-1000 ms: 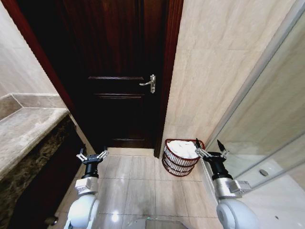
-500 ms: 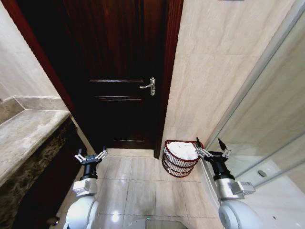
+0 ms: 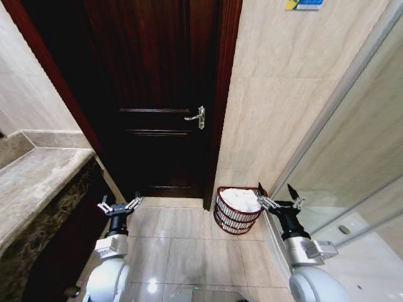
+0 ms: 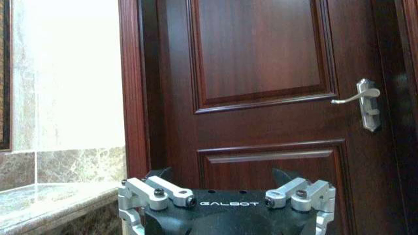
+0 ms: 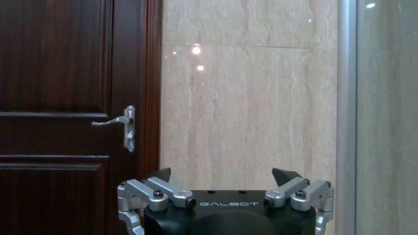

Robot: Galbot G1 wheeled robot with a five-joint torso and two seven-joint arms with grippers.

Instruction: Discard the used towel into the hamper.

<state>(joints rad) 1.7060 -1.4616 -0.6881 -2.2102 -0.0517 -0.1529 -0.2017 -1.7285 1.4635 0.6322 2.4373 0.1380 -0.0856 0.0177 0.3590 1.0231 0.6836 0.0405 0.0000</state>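
Note:
The hamper (image 3: 221, 212), a small dark red wire basket, stands on the floor against the beige wall, just right of the dark door. A white towel (image 3: 240, 199) lies bunched inside it, filling its top. My right gripper (image 3: 276, 196) is raised beside the hamper's right rim, open and holding nothing. Over on the left, my left gripper (image 3: 119, 206) is held up above the floor tiles, open and empty too. In the wrist views each gripper, left (image 4: 222, 176) and right (image 5: 221, 175), shows spread fingers with nothing between them.
A shut dark wooden door (image 3: 157, 94) with a silver handle (image 3: 197, 116) faces me. A marble counter (image 3: 31, 182) runs along the left. A glass shower partition (image 3: 352, 163) lines the right. Glossy floor tiles (image 3: 176, 239) lie between my arms.
The whole head view has shifted slightly downward in the picture, revealing a sign at the top of the wall. The camera has moved. Both grippers stay open and still.

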